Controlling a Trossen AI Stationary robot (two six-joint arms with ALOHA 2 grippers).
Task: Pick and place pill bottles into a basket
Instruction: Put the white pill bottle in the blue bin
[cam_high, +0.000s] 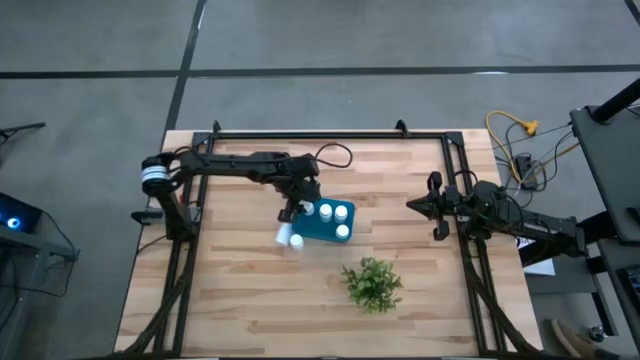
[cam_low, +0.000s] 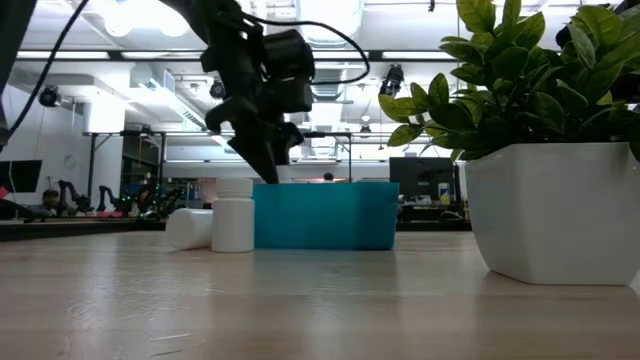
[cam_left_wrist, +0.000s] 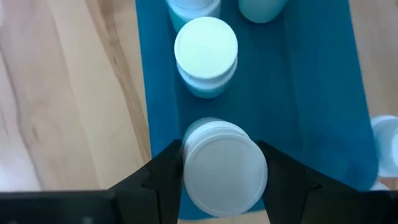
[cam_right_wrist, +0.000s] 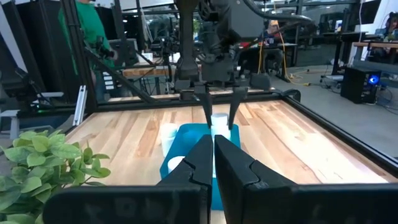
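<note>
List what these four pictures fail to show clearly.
- Bottle count in the basket: high view, left gripper covers one end.
- Basket's inside: low view, its wall hides it.
- Held bottle: left wrist view, its cap hides most of it.
- Labels: too small everywhere.

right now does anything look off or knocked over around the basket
One pill bottle lies on its side on the table, just outside the basket, next to an upright bottle. Otherwise nothing odd: the left gripper holds a bottle over the basket, where others stand upright.
</note>
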